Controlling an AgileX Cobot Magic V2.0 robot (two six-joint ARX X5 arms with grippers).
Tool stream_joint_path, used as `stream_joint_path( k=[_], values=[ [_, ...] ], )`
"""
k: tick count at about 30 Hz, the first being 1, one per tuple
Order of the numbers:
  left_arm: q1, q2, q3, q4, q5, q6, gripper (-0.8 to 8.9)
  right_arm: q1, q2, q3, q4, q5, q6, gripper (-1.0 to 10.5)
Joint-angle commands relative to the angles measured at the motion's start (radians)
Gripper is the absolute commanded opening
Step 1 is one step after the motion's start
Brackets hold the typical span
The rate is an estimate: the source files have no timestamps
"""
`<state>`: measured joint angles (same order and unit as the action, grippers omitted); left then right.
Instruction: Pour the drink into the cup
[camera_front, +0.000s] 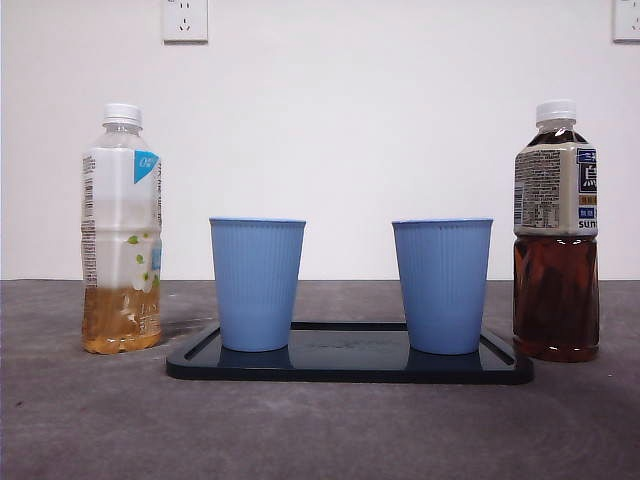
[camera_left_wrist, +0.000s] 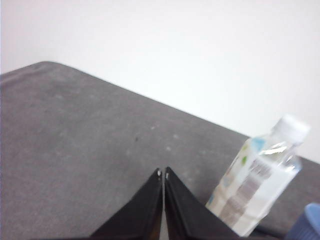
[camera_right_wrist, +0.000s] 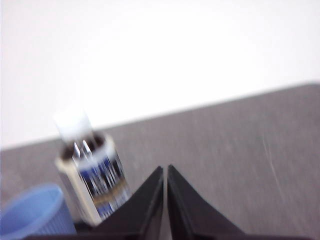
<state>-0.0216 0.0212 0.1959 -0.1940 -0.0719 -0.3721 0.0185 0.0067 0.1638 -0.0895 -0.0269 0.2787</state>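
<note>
Grey table (camera_front: 90, 420) fills my front feed; neither arm shows there. Dark tray (camera_front: 350, 368) carries two blue cups (camera_front: 257, 284) (camera_front: 441, 285), both upright, apart. Pale-tea bottle (camera_front: 122, 230), roughly a quarter full and capped, stands just off my left gripper (camera_left_wrist: 163, 173), beside and beyond its tips. Dark-tea bottle (camera_front: 556, 235), capped, sits close beside my right gripper (camera_right_wrist: 165, 169), with a cup rim nearer still. Both pairs of jaws are pressed together, gripping nothing.
</note>
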Motion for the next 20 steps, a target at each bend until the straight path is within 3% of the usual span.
stream_joint_path(
  k=[1, 7, 20],
  values=[
    [0.002, 0.039, 0.088, -0.048, 0.017, -0.015, 0.08, -0.002, 0.017, 0.064, -0.014, 0.000, 0.020, 0.1],
    [0.002, 0.158, 0.261, -0.132, 0.092, 0.007, 0.08, -0.001, 0.098, 0.231, -0.080, -0.039, 0.013, 0.1],
    [0.001, 0.486, 0.555, -0.463, 0.441, 0.259, 0.08, -0.001, 0.369, 0.544, -0.509, -0.278, -0.170, 0.1]
  ],
)
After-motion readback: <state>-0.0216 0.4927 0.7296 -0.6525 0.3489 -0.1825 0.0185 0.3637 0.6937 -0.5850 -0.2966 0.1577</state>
